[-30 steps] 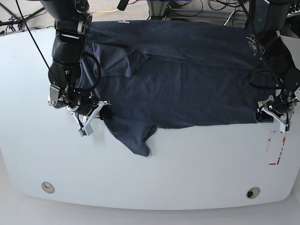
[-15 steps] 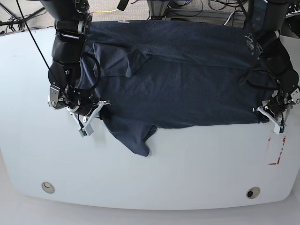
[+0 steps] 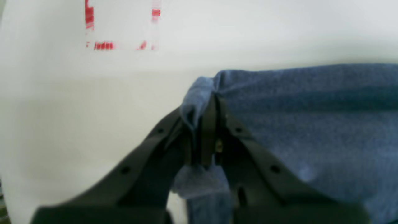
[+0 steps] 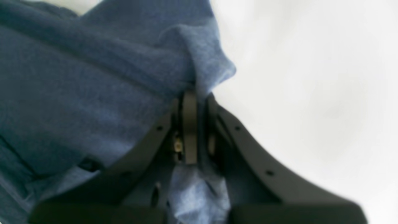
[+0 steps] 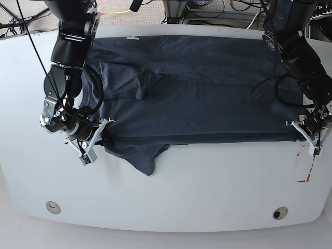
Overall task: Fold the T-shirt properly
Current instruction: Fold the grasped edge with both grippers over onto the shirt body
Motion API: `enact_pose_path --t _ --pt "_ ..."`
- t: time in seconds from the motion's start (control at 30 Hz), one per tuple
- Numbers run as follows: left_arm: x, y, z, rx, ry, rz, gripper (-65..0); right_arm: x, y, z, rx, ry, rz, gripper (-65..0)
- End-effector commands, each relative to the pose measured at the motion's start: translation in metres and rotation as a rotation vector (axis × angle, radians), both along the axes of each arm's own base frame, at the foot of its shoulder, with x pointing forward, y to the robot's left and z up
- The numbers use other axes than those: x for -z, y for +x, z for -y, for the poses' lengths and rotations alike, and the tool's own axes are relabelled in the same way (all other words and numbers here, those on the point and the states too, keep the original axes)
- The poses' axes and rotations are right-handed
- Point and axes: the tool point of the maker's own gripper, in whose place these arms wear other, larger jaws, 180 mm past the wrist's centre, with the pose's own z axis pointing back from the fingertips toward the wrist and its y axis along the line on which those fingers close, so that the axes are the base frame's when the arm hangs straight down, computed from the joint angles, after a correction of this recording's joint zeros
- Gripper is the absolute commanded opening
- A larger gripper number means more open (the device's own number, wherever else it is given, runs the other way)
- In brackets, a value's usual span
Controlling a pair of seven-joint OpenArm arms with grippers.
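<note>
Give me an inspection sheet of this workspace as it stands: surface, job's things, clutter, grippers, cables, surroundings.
Surface: white table with rounded corners; two round holes near the front edge; red markings by the left arm's side.
Job's things: T-shirt, dark navy, spread wide across the table, near edge pulled taut between the grippers; one sleeve hangs out toward the front.
Clutter: nothing seen.
Grippers: left gripper shut on a pinched corner of cloth; right gripper shut on the opposite corner.
Cables: black cables loop along both arms; more lie on the floor behind the table.
Surroundings: equipment frames and a yellow cable behind the table.
</note>
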Motion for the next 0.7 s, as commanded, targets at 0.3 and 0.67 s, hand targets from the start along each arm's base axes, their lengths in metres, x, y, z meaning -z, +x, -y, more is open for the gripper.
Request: enact_pose_path --t 0.3,0.67 --pt "-0.027 -0.028 -0.009 -0.014 0.15 0.031 -65.0 -0.024 -0.04 0.017 -0.004 -0.119 0.088 -65.0" --pt "-0.015 -0.091 -0.005 0.009 0.262 -0.037 -65.0 -0.02 -0.114 0.034 0.035 -0.23 0.026 -65.0"
